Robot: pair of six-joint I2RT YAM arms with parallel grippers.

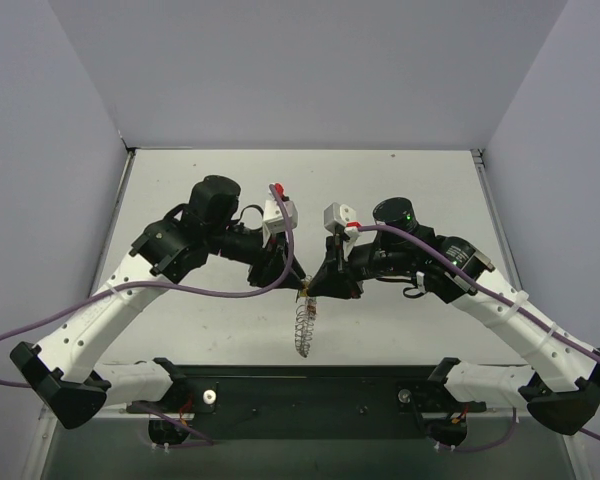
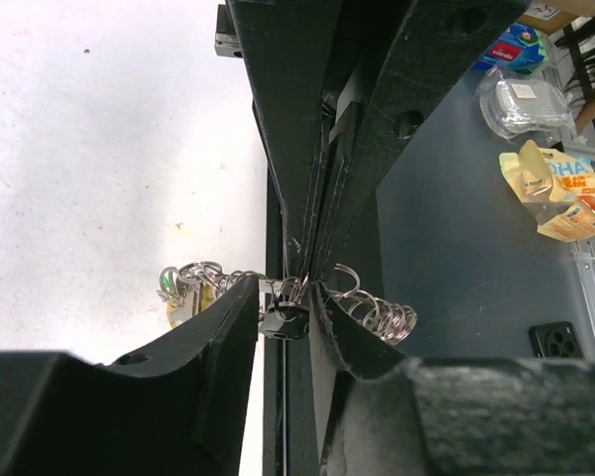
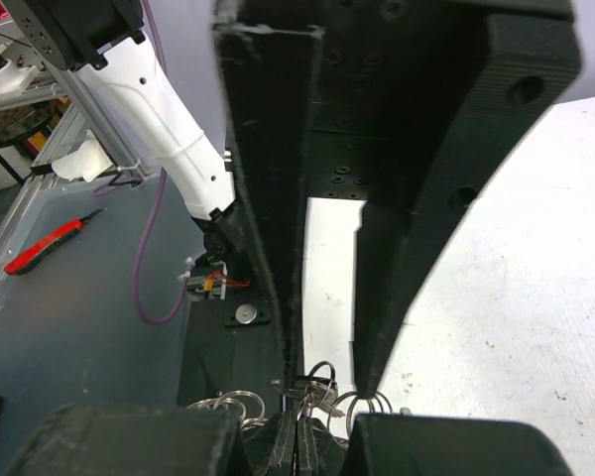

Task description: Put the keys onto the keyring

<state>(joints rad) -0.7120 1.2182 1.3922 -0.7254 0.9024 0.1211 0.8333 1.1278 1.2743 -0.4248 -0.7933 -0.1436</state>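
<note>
The keyring (image 1: 302, 328), a silver coil of wire loops, hangs between both arms over the table. My right gripper (image 1: 317, 289) is shut on the keyring's upper part; in the right wrist view its fingertips (image 3: 299, 433) are pressed together on the loops (image 3: 228, 405). My left gripper (image 2: 286, 294) stands open around a black-headed key (image 2: 284, 320) that hangs from the keyring (image 2: 377, 309). A gap shows between its fingers and the key. More keys with yellow and green heads (image 2: 181, 300) hang at the coil's upper end.
The black base rail (image 1: 310, 385) runs along the table's near edge. Beyond the table edge, snack packets (image 2: 560, 193) and a plastic bag (image 2: 524, 104) lie on a dark surface. A red-handled tool (image 3: 50, 248) lies on the grey bench at the left.
</note>
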